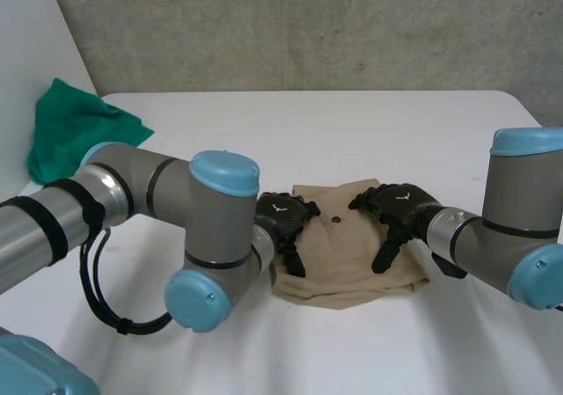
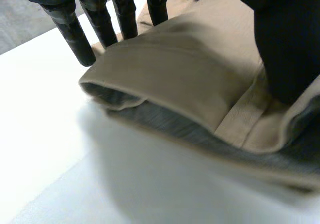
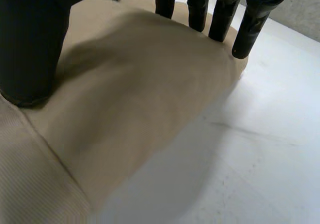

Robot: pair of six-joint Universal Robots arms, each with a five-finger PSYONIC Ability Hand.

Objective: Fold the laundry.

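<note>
Lying flat on the white table (image 1: 352,122), a beige fabric garment folded into a rough rectangle (image 1: 347,245) sits closer to the near edge than the far one, about midway between the side edges. A small dark spot (image 1: 337,218) marks its upper layer near the far edge of the fold. In the left wrist view the top layer ends in a rounded fold, and a greyer under layer shows beneath it on the table.

The left hand (image 1: 286,219) rests on the garment's left edge. Its fingers (image 2: 75,34) are straight, with the tips at the edge of the fold, and its thumb (image 2: 285,44) lies on top of the cloth. It is released, pressing rather than grasping.

The right hand (image 1: 400,210) rests on the right part of the garment. Its fingers (image 3: 250,29) are also straight, with the tips on the cloth at its edge, and its thumb (image 3: 30,44) is set down on the fabric. This hand is released too.

The left arm (image 1: 176,210) reaches in across the table's near left, and the right arm (image 1: 519,228) comes in from the right edge.

A crumpled green cloth (image 1: 75,131) lies well apart at the far left corner. A grey concrete wall (image 1: 308,25) stands behind the far edge.
</note>
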